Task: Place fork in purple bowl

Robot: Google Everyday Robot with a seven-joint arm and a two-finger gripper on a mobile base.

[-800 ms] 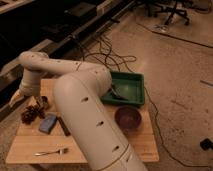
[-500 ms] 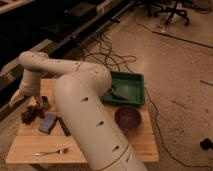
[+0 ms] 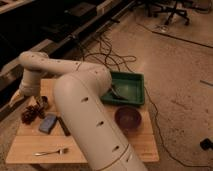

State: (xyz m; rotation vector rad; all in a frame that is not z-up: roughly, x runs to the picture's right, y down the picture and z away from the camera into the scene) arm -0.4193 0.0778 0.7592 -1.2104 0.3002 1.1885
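The fork (image 3: 50, 151), slender and silver, lies flat near the front left edge of the wooden table (image 3: 22, 145), tines pointing right. The purple bowl (image 3: 128, 118) stands on the right side of the table, with nothing visible in it. My white arm fills the middle of the view and bends down at the far left. My gripper (image 3: 35, 107) hangs well above the table's left end, well behind the fork and far from the bowl. Its fingers stand open with nothing between them.
A green tray (image 3: 129, 86) holding a dark utensil (image 3: 117, 93) sits at the back right of the table. A blue block (image 3: 48, 123) and a dark bar (image 3: 63, 126) lie between gripper and fork. Cables run over the floor behind, and office chairs stand far back.
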